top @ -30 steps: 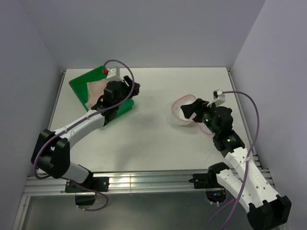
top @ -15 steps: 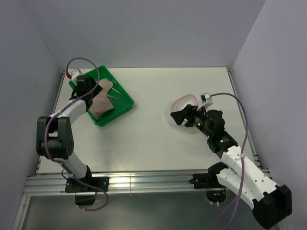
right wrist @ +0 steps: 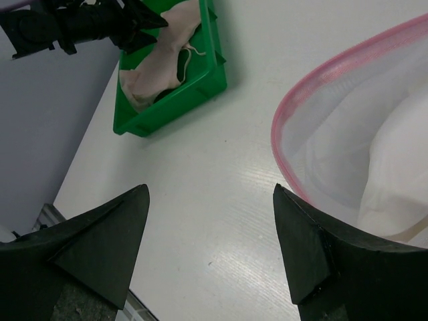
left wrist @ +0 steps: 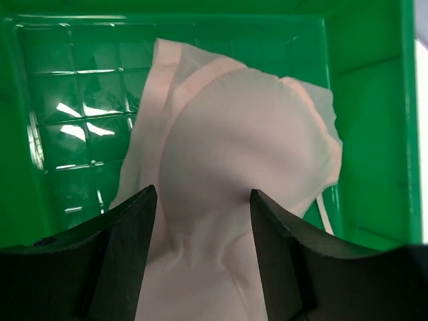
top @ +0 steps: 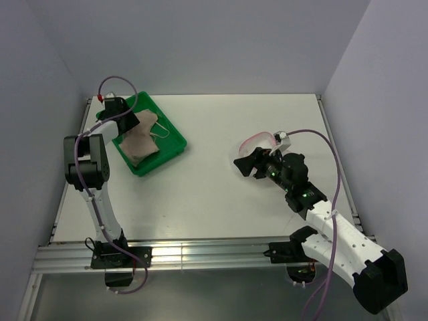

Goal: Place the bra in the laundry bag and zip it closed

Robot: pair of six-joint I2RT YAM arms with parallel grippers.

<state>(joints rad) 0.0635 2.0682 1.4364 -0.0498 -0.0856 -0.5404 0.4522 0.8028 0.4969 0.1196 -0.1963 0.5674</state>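
Observation:
The bra [top: 139,142] lies limp and peach-beige in the green tray [top: 170,150]. My left gripper [top: 126,124] hovers over the tray's back left. In the left wrist view the gripper [left wrist: 200,200] is open, with its black fingers [left wrist: 120,254] on either side of the bra [left wrist: 247,140], whose fabric puckers between them. The laundry bag [top: 257,142], white mesh with a pink rim, lies open at the right of the table. My right gripper [top: 245,164] is open and empty just left of the bag. In the right wrist view it [right wrist: 210,194] is above bare table, with the bag [right wrist: 361,134] at the right.
The green tray [left wrist: 374,100] has raised walls around the bra. It also shows far off in the right wrist view [right wrist: 200,83]. Grey walls stand close on the left, back and right. A metal rail [top: 200,253] runs along the near table edge.
My left arm has swung from the tray's right side to its back left and now points down at the bra. My right gripper has slid left, off the bag's rim.

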